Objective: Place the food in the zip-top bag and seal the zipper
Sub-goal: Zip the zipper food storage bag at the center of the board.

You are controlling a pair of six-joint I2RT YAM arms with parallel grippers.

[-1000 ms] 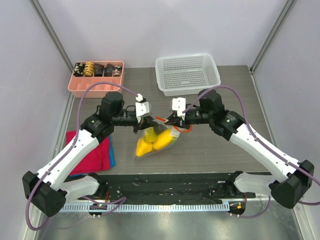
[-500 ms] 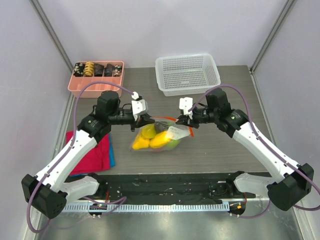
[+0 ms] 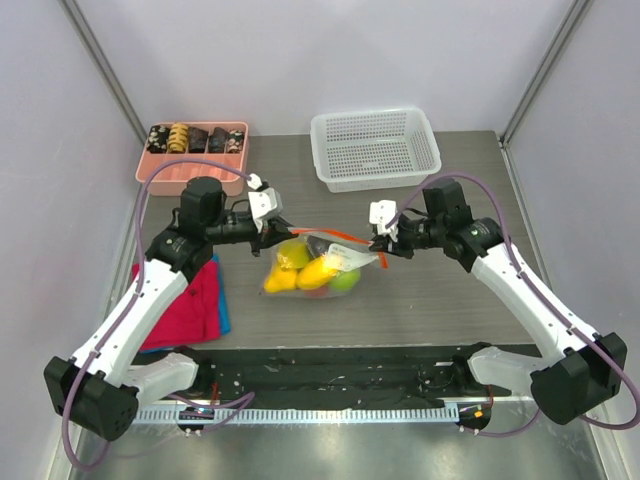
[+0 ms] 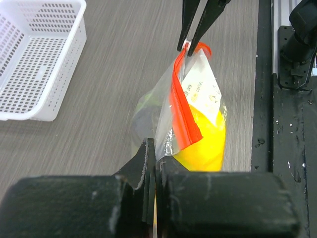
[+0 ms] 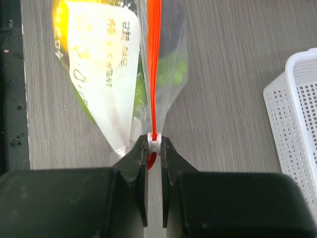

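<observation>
Both arms reach forward with elbows bowed outward and wrists turned in toward the zip-top bag (image 3: pixel 318 268) between them. The left gripper (image 3: pixel 281 229) is at the bag's left end, its jaws pressed flat together on the film. The right gripper (image 3: pixel 386 244) is at the bag's right end, its jaws pinching the zipper's white slider.

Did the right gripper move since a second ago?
Yes. The right gripper slid rightward, from below the white basket's left end to below its middle, pulling the slider along the zipper.
</observation>
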